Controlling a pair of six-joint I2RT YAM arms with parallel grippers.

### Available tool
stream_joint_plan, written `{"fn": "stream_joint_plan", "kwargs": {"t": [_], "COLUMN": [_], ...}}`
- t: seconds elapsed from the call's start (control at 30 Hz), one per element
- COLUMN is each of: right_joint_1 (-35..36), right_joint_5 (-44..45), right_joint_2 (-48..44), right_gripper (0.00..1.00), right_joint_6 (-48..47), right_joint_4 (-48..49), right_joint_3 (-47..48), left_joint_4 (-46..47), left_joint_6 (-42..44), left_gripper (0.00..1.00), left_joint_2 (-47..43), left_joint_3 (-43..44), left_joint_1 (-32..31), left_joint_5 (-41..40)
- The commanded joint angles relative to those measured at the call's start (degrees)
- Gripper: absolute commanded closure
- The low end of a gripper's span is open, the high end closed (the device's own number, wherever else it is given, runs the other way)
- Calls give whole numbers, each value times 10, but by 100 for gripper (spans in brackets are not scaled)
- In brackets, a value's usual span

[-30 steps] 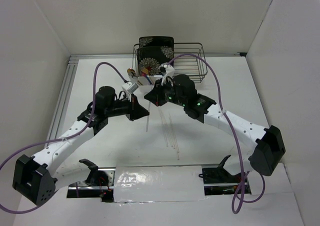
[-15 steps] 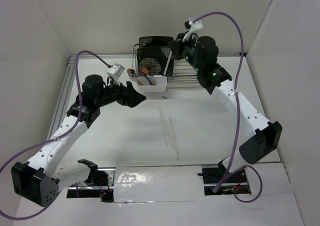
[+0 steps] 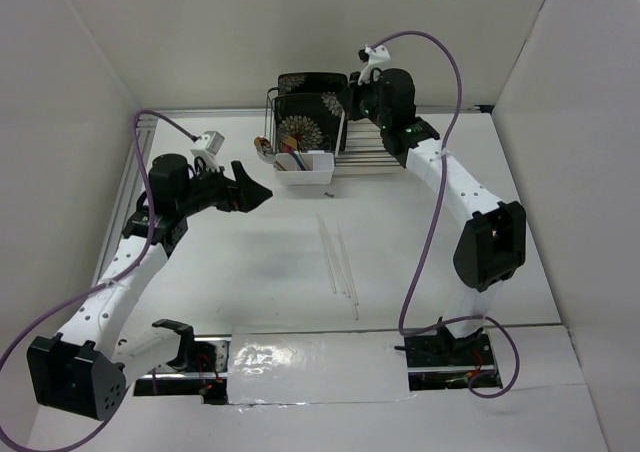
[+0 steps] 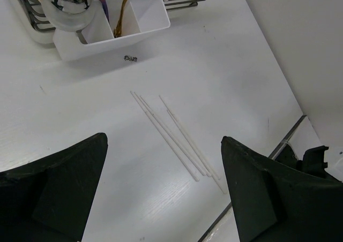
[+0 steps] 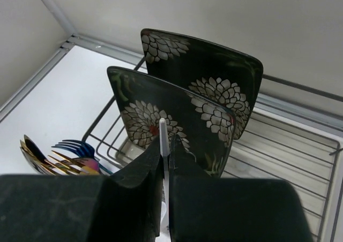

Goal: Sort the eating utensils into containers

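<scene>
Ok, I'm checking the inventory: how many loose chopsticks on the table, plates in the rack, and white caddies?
Chopsticks on the table: 5
Plates in the rack: 2
White caddy: 1
Total: 8

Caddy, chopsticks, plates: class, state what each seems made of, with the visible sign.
Caddy: probably white moulded plastic; smooth, matte, thin walls. Chopsticks on the table: pale, slim, uniform; plastic or light wood, cannot tell. Plates: glossy black with white flowers; glazed ceramic or melamine.
</scene>
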Motion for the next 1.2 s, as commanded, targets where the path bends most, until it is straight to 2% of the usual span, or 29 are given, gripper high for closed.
{"fn": "stream_joint_plan", "kwargs": {"t": [0.0,0.37,0.7,0.87,1.17], "right_joint_1": [5,8,30,37,42], "right_joint_5": [-17,-37,-26,-20,-14], "right_joint_2": [-11,2,-8,-18,7], "right_gripper": [100,100,100,100,100], "right_joint_6": [24,51,46,34,48], "right_joint_4": [77,66,77,121,132], "right_joint_3": [0,6,-70,-122,-129], "left_joint_4": [16,31,29,28,23], "left_joint_6": [0,-3,7,14,22], "left_gripper": [0,0,0,1,0], "left_joint_2": [-12,-5,-17,-26,-29], "left_joint_3": [-1,-19,-31,-39,-40], "left_joint_1": [15,31,38,43,47], "left_joint_5": [26,53,50,52,59]}}
